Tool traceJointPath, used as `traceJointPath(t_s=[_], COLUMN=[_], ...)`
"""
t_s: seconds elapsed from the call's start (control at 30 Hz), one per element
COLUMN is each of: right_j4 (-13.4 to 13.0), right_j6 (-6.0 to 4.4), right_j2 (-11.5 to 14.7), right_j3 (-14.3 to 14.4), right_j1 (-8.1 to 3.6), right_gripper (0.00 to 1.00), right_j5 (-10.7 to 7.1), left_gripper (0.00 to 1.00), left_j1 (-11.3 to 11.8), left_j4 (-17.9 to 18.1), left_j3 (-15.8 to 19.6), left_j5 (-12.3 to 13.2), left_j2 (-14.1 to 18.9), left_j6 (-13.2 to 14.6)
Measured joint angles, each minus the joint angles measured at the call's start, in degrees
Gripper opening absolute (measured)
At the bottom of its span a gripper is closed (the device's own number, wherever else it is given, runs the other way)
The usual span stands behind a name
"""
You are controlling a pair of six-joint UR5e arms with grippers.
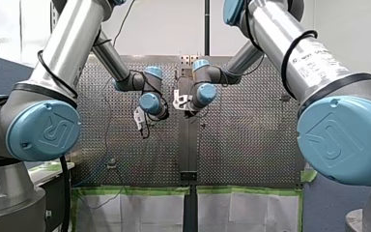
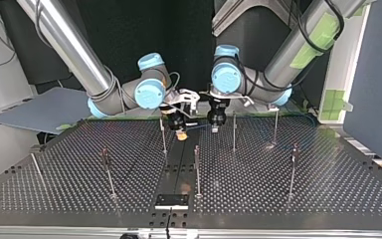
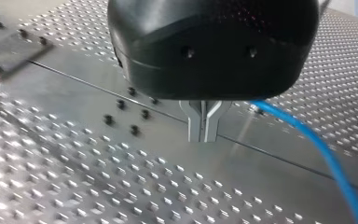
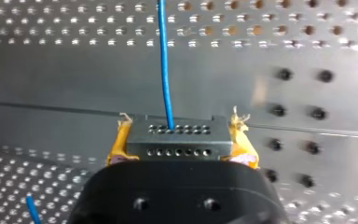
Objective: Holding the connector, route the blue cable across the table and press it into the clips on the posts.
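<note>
A grey connector block (image 4: 179, 145) with rows of holes sits between yellow pads; my right gripper (image 4: 179, 127) is shut on it just above the table's centre strip. The blue cable (image 4: 164, 70) leaves the connector and runs ahead over the perforated table. In the top view my right gripper (image 2: 180, 133) hangs beside my left gripper (image 2: 215, 125), with a short blue stretch between them. My left gripper (image 3: 204, 136) has its metal fingers pressed together; the blue cable (image 3: 326, 158) passes beside them, and I see none between the tips. Several thin posts stand around, such as post (image 2: 234, 132) and post (image 2: 197, 172).
More posts stand at the top view's left (image 2: 108, 172) and right (image 2: 293, 169). A black plate (image 2: 171, 200) lies on the centre strip near the table's edge. A grey board (image 2: 45, 112) leans at the top view's left. Green-taped sheets (image 1: 149, 203) hang below the table.
</note>
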State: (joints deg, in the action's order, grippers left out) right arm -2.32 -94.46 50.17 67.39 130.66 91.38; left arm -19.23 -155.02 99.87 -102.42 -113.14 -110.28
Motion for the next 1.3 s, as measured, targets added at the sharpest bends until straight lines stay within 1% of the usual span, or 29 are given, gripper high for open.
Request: traceJointPath(t_s=[0.1, 0.33, 0.43, 0.63, 0.83, 0.97, 1.17, 1.3], right_j4=[0.0, 0.3, 0.9, 2.8, 4.1, 4.5, 4.7, 4.8], right_j6=[-0.65, -2.67, -3.15, -3.55, -3.71, -3.76, -4.12, -4.16], right_j2=[1.2, 4.7, 6.2, 8.9, 11.9, 14.0, 17.3, 18.3], right_j3=[0.0, 0.0, 0.0, 0.1, 0.1, 0.1, 0.1, 0.1], right_j1=[-0.05, -0.28, -0.36, -0.58, -0.62, -0.63, -0.72, -0.86], right_gripper=[0.00, 0.00, 0.00, 0.00, 0.00, 0.00, 0.00, 0.00], right_j5=[-0.28, -0.63, -0.71, -0.75, -0.92, -1.30, -1.97, -2.06], left_gripper=[0.00, 0.00, 0.00, 0.00, 0.00, 0.00, 0.00, 0.00], left_j1=[-0.1, -0.2, -0.2, -0.2, 0.0, 0.2, 0.4, 0.6], left_j4=[-1.0, -3.1, -3.8, -5.1, -6.2, -6.7, -6.8, -6.5], left_j3=[0.0, 0.0, 0.0, 0.0, 0.0, -0.1, -0.6, -1.7], left_j5=[-0.2, -0.3, -0.3, -0.3, -0.3, -0.1, 0.1, 1.3], left_j2=[1.5, 5.0, 6.5, 9.4, 12.2, 14.0, 16.8, 18.7], left_j6=[0.2, 0.6, 0.5, 0.4, 0.4, 0.3, 0.3, 0.0])
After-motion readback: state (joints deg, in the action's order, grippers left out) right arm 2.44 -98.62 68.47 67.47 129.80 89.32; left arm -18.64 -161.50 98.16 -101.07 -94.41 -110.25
